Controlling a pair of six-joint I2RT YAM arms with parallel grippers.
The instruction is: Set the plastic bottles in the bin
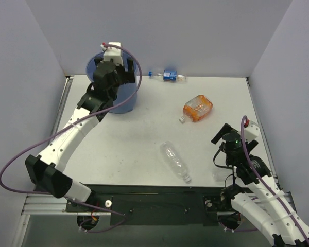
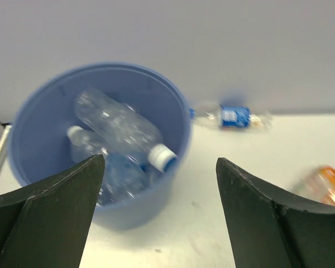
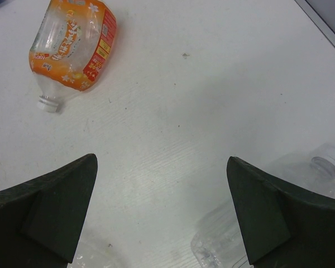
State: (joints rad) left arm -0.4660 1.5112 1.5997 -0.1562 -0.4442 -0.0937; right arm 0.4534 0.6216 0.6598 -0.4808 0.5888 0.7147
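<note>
The light-blue bin stands at the back left. My left gripper hangs open and empty over it. The left wrist view shows the bin holding two clear plastic bottles below the open gripper. A bottle with a blue label lies by the back wall and also shows in the left wrist view. A clear bottle lies at the front middle. My right gripper is open and empty above the table, with another clear bottle just under its right finger.
An orange-labelled flattened bottle lies right of centre and shows in the right wrist view. Grey walls close in the table on the left, back and right. A metal rail runs along the front edge.
</note>
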